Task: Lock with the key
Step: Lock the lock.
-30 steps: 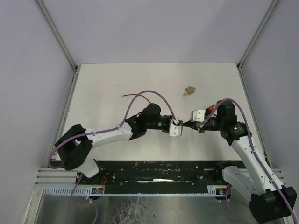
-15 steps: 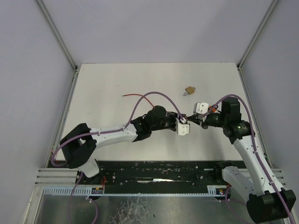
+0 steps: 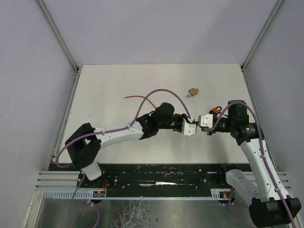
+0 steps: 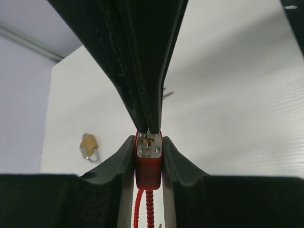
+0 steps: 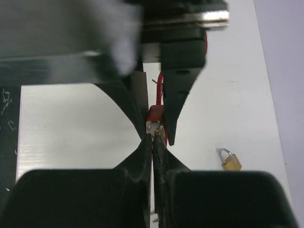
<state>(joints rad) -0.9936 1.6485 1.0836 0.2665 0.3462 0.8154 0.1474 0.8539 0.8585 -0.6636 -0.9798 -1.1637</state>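
**A:** Where the overhead camera looks down, how much room do the arms have?

**B:** The left gripper [image 3: 192,127] and right gripper [image 3: 201,123] meet nose to nose well inside the white table [image 3: 104,85]. Its front edge is the nearest one. A brass padlock [image 3: 193,91] lies apart from them, farther out. A thin red cable [image 3: 137,98] trails off to the left.

**A:** What sits between the fingertips?

**B:** It is too small to make out from up there.

**A:** And from the left wrist?

**B:** The left gripper's fingers have narrowed onto a red cable lock [image 4: 148,171] and clamp its two sides. The ribbed cable runs down out of the view. The right gripper's black fingers come in from above, pressed together, with their tips on the lock's metal face. A brassy bit [image 4: 150,140] glints there, and I cannot tell whether it is the key. The padlock lies on the table to the left, well apart.

**A:** And the right wrist?

**B:** Its own fingers are closed tight with no gap, and their tips touch the lock's face. The left gripper above is blurred and cut off at the top. The padlock sits to the lower right.
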